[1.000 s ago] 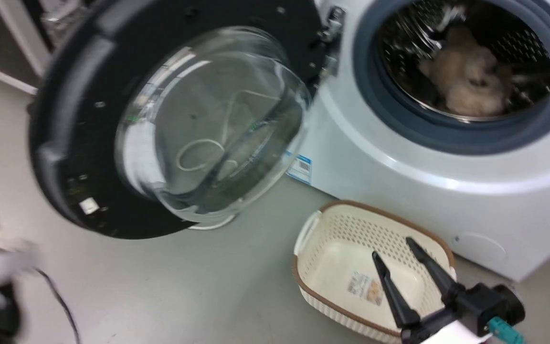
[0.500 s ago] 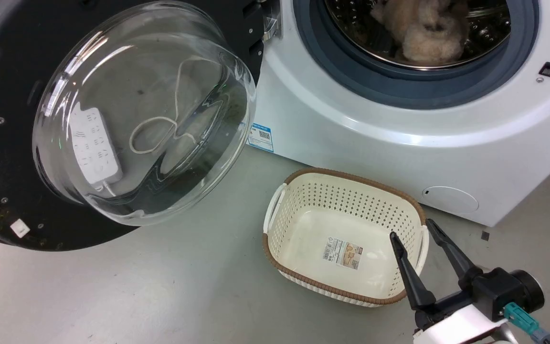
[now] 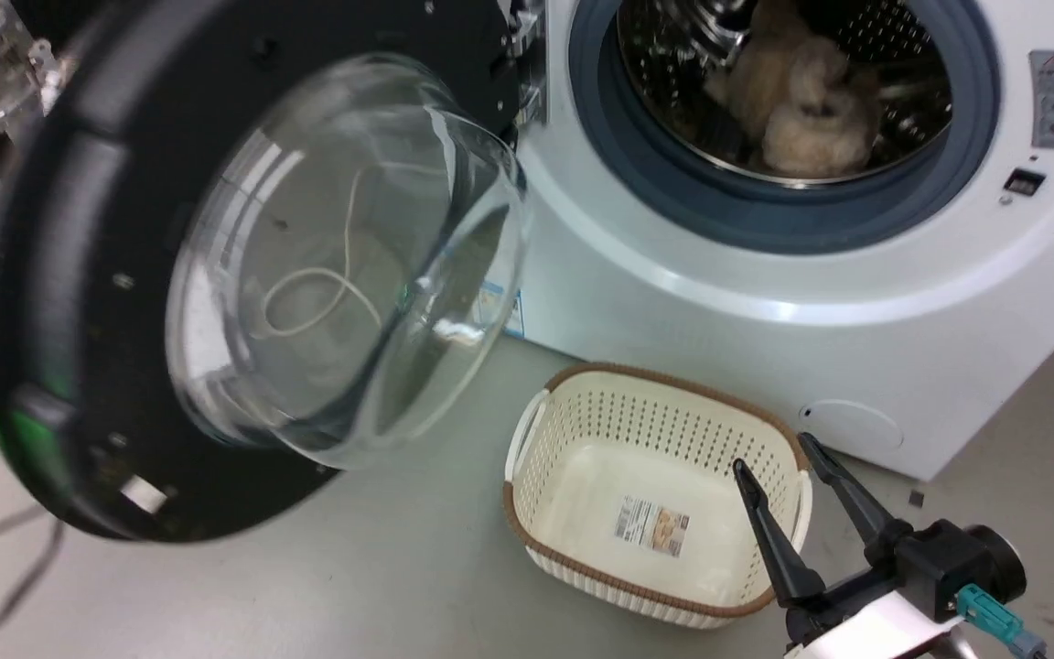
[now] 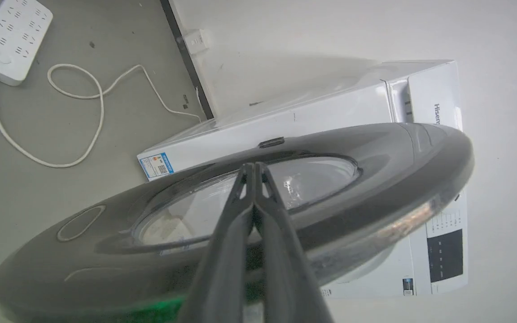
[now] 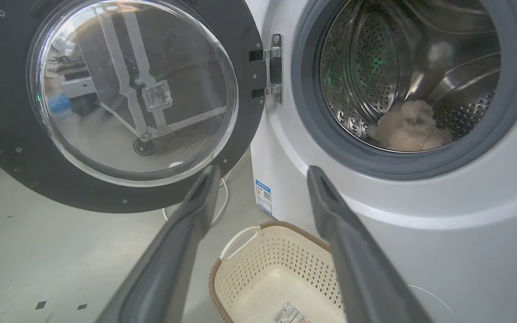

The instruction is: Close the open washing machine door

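Note:
The washing machine door (image 3: 79, 229) stands open to the left of the washing machine (image 3: 673, 302), hinged at its right edge, with its clear glass bowl (image 3: 344, 265) bulging toward me. In the left wrist view my left gripper (image 4: 253, 166) is shut, empty, with its tips at the outer face of the door (image 4: 397, 148), by the window's rim; contact is unclear. My right gripper (image 3: 772, 455) hangs open at the lower right, over the basket's right rim. In the right wrist view the right gripper (image 5: 263, 172) points between the door (image 5: 11, 148) and the drum opening (image 5: 411, 80).
A cream perforated basket (image 3: 582, 421) sits on the floor in front of the machine, below the drum opening. A fluffy beige item (image 3: 801, 101) lies in the steel drum. A white power strip (image 4: 11, 40) and cord lie on the floor behind the door.
The head view has shifted. The door now looks narrower and blurred, swung somewhat toward the machine. The right gripper stays open over the basket.

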You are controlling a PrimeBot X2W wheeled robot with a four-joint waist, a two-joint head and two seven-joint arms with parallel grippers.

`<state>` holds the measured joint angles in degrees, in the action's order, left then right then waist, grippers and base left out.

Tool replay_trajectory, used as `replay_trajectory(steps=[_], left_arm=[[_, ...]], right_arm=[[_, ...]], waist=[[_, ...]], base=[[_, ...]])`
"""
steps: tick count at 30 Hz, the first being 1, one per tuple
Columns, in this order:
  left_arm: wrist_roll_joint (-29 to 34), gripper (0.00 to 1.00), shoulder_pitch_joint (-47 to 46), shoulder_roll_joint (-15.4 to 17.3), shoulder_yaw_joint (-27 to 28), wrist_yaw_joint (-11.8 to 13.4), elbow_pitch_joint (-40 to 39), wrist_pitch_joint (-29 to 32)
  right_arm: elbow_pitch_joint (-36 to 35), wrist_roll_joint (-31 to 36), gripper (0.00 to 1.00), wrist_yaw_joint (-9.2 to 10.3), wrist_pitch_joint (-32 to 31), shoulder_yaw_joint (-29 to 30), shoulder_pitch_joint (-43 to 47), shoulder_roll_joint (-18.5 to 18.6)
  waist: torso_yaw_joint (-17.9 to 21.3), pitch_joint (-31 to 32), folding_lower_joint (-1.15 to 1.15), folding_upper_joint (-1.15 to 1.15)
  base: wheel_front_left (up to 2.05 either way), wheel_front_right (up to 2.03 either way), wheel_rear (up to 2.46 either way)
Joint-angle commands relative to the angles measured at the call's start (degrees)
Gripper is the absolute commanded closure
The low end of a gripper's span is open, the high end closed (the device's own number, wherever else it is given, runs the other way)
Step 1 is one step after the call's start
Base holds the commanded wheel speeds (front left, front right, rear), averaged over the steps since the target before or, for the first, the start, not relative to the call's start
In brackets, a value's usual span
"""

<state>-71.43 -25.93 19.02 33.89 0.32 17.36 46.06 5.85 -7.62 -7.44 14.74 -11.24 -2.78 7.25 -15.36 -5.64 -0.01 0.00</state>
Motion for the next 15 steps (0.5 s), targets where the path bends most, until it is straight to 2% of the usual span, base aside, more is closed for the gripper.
replay_trajectory(steps=[1,8,11,15], left_arm=[[-1.11,1.0,2.63,-1.85,-0.74,-0.19,-2.03,1.81],[-3.83,1.0,11.77,-8.84,-3.03,0.66,-12.85,6.85],[-4.54,1.0,15.67,-12.17,-4.89,1.18,-17.49,8.48],[-6.13,1.0,20.45,-15.02,-8.68,1.5,-21.94,9.78]], right_arm=[[0.32,-0.05,0.0,-0.05,0.26,0.42,0.72,-0.5],[0.74,0.44,0.0,-0.05,0.26,1.8,2.46,-1.78],[0.74,0.83,0.0,-0.05,0.26,2.52,2.71,-2.16],[0.49,1.33,0.0,-0.05,0.26,3.34,2.85,-2.55]], waist=[[0.2,1.44,0.01,0.0],[1.27,4.81,0.01,0.0],[2.3,5.54,0.01,0.0],[4.6,5.57,0.01,0.0]], base=[[0.0,0.0,0.0],[0.0,0.0,0.0],[0.0,0.0,0.0],[0.0,0.0,0.0]])
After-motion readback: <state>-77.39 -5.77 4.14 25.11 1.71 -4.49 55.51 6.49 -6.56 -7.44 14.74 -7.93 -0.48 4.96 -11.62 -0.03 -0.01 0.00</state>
